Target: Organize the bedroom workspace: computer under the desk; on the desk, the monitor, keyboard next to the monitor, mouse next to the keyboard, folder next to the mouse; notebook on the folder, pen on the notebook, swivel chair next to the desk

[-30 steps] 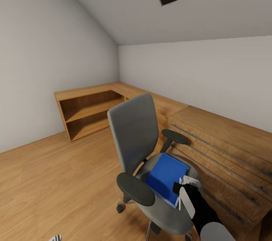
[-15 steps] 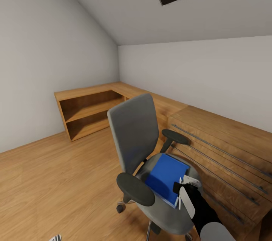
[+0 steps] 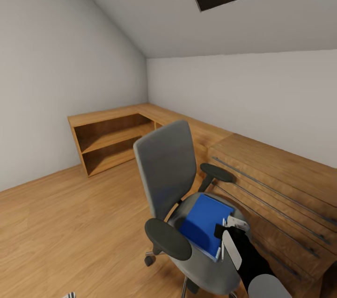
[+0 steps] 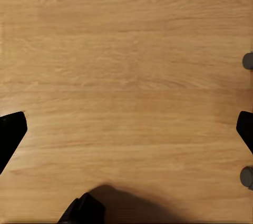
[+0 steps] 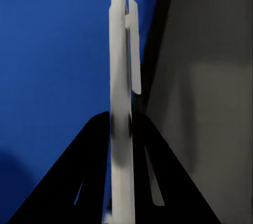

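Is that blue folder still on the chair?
Yes. The blue folder lies flat on the swivel chair seat, below the right end effector.

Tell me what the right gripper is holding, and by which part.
The right gripper holds the pen, pinched partway along its barrel, below the clip.

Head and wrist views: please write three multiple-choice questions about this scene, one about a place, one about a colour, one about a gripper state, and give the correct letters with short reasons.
1. Where does the folder lie?
A. on the floor
B. on the chair seat
C. on the shelf

2. What colour is the folder?
A. red
B. green
C. blue

3. What is the right gripper doing?
A. open and empty
B. shut on the pen
C. shut on the armrest

Answers:
1 B: the folder rests flat on the seat of the chair.
2 C: its cover is bright blue.
3 B: the right gripper has its fingers closed around the pen, over the folder's edge.
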Robot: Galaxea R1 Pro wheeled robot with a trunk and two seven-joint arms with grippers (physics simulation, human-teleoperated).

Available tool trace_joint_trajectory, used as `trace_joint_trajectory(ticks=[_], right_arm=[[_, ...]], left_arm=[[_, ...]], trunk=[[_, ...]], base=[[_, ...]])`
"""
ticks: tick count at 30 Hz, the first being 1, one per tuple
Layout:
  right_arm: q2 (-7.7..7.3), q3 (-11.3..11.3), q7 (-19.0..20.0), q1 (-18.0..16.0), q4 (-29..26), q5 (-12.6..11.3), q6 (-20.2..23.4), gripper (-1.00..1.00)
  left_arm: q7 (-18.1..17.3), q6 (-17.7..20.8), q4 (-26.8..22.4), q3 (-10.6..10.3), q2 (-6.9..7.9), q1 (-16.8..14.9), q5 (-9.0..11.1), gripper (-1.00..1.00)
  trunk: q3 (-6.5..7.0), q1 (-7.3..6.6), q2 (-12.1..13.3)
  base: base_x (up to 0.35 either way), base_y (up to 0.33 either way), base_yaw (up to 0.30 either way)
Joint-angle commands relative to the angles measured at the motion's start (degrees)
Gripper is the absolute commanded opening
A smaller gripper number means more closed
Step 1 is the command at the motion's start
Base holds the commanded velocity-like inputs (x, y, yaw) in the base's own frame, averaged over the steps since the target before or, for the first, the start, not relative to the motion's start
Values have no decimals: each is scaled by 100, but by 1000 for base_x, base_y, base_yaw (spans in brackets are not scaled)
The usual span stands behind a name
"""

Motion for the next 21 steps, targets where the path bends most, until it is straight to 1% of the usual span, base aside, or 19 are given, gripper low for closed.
trace_joint_trajectory(ticks=[1, 3, 4, 8, 10, 12, 13, 14, 15, 16, 18, 19, 21], right_arm=[[3, -7, -30, -2, -67, -72, 10, -100], [3, -5, -35, 0, -230, -71, 23, -100], [3, -4, -37, 4, -446, -70, 44, -100], [6, -3, -49, 27, -953, -69, 100, -100], [20, -3, -54, 91, -1380, -69, 283, -100], [36, -3, -56, 304, -1931, -69, 500, -100], [40, -3, -56, 377, -2087, -69, 539, -100], [51, -1, -66, 612, -2581, -69, 630, -100], [53, 1, -75, 691, -2744, -71, 657, -100], [60, 3, -95, 843, -3050, -75, 705, -100], [67, 4, -113, 978, -3312, -80, 758, -100], [86, 5, -129, 1128, -3599, -83, 858, -100], [102, 5, -135, 1187, -3722, -83, 930, -100]], left_arm=[[39, 20, 34, -8, 2, 1, 25, 100], [44, 21, 113, -9, 2, 1, -32, 100], [48, 22, 166, -9, 2, 1, -79, 100], [56, 21, 210, -14, -4, 1, -123, 100], [54, 22, 217, -16, -5, 1, -131, 100], [53, 22, 222, -22, -6, 1, -136, 100], [54, 22, 227, -26, -8, 1, -140, 100], [55, 22, 270, -55, -8, 1, -162, 100], [55, 22, 293, -65, -8, 1, -171, 100], [53, 20, 342, -81, -6, 1, -184, 100], [53, 19, 383, -92, -3, 1, -192, 100], [52, 20, 420, -99, 0, 1, -199, 100], [52, 17, 434, -101, 0, 1, -202, 100]], trunk=[[14, -23, 39], [50, -67, 119], [68, -89, 159], [139, -176, 320], [175, -220, 400], [211, -264, 480], [229, -286, 520], [247, -308, 560], [265, -330, 600], [283, -352, 640], [319, -396, 721], [337, -418, 761], [373, -462, 841]], base=[[0, 0, 0], [0, 0, 0], [0, 0, 0], [0, 0, 0], [0, 0, 0], [-19, 0, 0], [-84, 0, 0], [-207, 0, 0], [-233, 0, 0], [-270, 0, 0], [-288, 0, 0], [-314, 0, 0], [-320, 0, 0]])
